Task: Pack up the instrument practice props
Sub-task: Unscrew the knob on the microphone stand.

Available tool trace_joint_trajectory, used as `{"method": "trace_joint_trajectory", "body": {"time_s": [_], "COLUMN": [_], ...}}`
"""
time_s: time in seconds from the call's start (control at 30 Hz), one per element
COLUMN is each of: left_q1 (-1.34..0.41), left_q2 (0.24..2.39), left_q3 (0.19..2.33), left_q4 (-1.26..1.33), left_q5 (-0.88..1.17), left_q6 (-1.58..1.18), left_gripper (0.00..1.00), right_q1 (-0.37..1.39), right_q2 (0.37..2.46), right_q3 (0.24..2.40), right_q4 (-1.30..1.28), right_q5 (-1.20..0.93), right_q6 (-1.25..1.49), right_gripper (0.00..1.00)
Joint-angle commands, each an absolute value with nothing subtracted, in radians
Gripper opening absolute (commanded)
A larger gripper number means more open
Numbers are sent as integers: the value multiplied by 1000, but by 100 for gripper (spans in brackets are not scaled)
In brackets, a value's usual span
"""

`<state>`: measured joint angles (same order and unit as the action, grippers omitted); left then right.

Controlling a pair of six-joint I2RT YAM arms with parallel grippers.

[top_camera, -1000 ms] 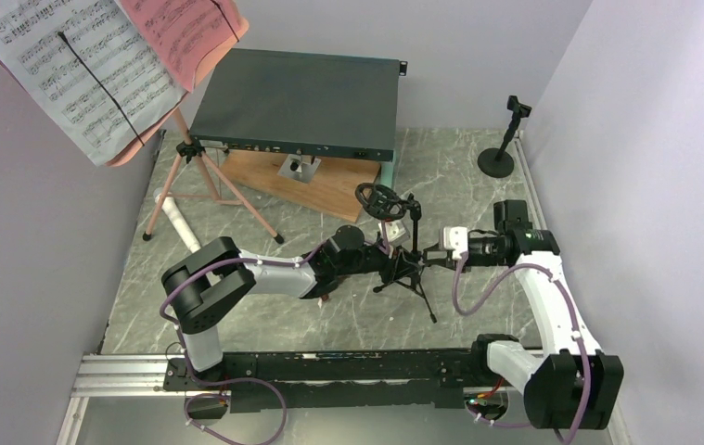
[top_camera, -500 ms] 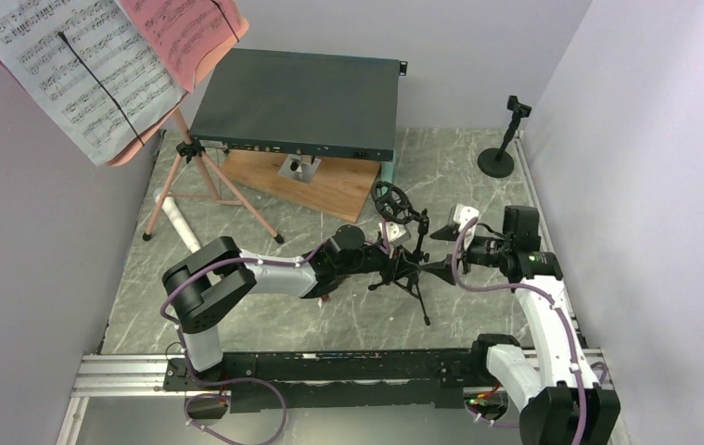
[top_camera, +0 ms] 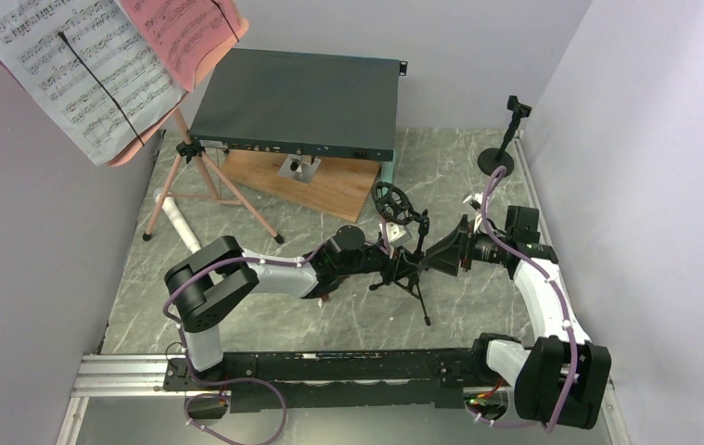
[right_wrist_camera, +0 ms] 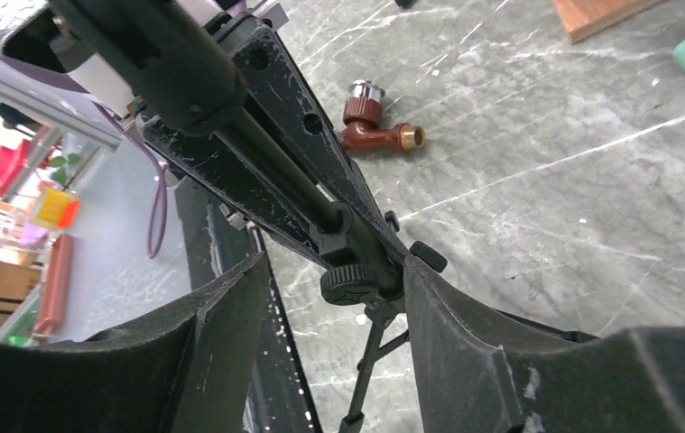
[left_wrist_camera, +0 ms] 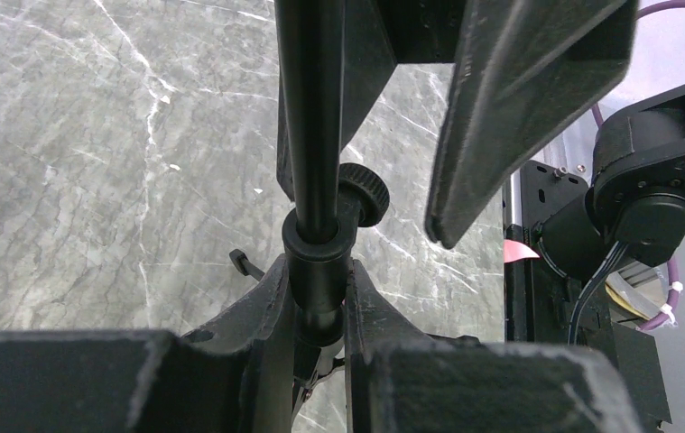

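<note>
A black mic mount (top_camera: 391,200) on a thin pole with small tripod legs stands mid-table. My left gripper (top_camera: 400,265) is shut on its pole collar (left_wrist_camera: 317,262), low on the pole. My right gripper (top_camera: 433,254) stands open just right of the same pole, its jaws either side of the clamp knob (right_wrist_camera: 351,281) without touching it. The pink music desk (top_camera: 134,148) on pink tripod legs (top_camera: 207,185) holds white pages (top_camera: 65,65) and red pages (top_camera: 185,32) at the far left. A white microphone (top_camera: 177,221) lies by those legs. A mint microphone (top_camera: 388,173) pokes out beside the box.
The big dark grey box (top_camera: 297,97) rests on a wooden board (top_camera: 315,190) at the back. A second black mount on a round base (top_camera: 498,159) stands at the back right near the wall. A small brown piece (right_wrist_camera: 376,128) lies on the marble floor.
My right gripper has turned at the wrist, opened, and come in around the pole of the black mount. The mount's ring shifted slightly right. The left gripper has kept its hold.
</note>
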<state>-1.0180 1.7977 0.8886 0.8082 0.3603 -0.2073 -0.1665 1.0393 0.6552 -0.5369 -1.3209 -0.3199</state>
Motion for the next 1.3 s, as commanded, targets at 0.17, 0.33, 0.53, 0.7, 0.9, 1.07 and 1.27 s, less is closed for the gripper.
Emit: {"method": "trace_joint_trajectory", "body": {"time_s": [0.17, 0.33, 0.53, 0.7, 0.9, 1.07, 1.27], "left_q1": [-1022, -1022, -1022, -1022, -1022, -1022, -1022], "left_q2": [1789, 1787, 1779, 1776, 1784, 1786, 1778], "left_q3": [909, 910, 904, 902, 906, 910, 910], "left_q4": [929, 930, 927, 930, 931, 930, 920], "left_q5": [372, 370, 367, 364, 363, 364, 379], "left_q6": [-220, -222, -220, -223, -227, -228, -223], "left_gripper": [0, 0, 0, 0, 0, 0, 0], "right_q1": [-173, -173, -161, -121, -84, -69, -72], "right_q2": [1075, 1076, 1103, 1101, 968, 899, 946], "right_q3": [712, 733, 803, 826, 770, 733, 747], "right_q4": [-563, -616, -771, -846, -1013, -881, -840], "right_q5": [-1349, -1346, -1329, -1252, -1196, -1163, -1289], "right_q6": [-291, -363, -567, -730, -1383, -1341, -1158], "right_gripper": [54, 38, 23, 19, 12, 22, 73]}}
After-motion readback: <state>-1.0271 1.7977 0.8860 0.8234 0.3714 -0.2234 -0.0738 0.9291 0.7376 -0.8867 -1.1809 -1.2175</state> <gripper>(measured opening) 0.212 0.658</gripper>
